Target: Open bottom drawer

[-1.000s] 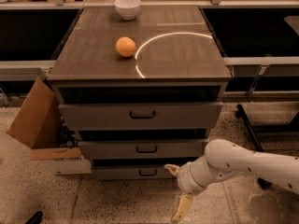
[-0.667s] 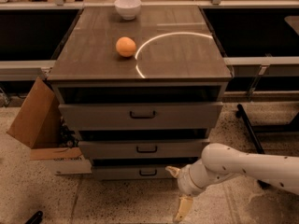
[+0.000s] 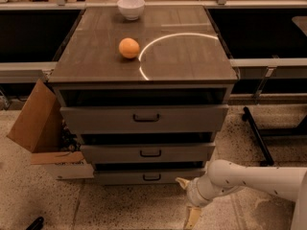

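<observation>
Gripper [image 3: 187,200] spread wide, empty, near bottom drawer [image 3: 123,177].

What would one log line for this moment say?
stage: before grasp | bottom drawer: handle not gripped | pincer: open, low, right of handle, not touching it

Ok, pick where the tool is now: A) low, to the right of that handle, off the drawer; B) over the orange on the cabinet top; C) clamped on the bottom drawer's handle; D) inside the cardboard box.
A: the tool sits near the floor, right of the handle on the bottom drawer, touching neither.
</observation>
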### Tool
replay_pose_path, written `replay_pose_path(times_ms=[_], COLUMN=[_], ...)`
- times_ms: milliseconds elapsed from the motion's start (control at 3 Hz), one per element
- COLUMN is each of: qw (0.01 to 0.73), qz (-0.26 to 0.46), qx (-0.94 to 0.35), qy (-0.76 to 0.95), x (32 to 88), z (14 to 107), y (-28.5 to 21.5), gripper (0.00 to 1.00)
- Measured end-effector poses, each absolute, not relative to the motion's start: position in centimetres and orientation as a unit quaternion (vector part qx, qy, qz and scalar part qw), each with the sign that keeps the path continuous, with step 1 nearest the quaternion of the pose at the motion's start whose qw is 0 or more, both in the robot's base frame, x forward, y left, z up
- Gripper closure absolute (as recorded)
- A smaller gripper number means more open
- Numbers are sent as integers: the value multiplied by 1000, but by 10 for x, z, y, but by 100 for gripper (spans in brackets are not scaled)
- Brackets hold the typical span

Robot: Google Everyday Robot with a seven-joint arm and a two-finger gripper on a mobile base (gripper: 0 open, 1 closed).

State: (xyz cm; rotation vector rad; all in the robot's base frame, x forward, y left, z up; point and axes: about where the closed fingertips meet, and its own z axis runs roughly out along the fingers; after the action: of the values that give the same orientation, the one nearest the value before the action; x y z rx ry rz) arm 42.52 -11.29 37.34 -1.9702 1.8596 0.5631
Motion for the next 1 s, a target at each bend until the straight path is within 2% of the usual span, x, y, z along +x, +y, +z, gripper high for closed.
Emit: replay_pose_path(times_ms=[333, 1000], qw=[186, 181], qz=[200, 142], qx=[-700, -723], qy=[660, 651], x=[425, 457], z=[373, 328], y=[-113, -115], gripper=[0, 0])
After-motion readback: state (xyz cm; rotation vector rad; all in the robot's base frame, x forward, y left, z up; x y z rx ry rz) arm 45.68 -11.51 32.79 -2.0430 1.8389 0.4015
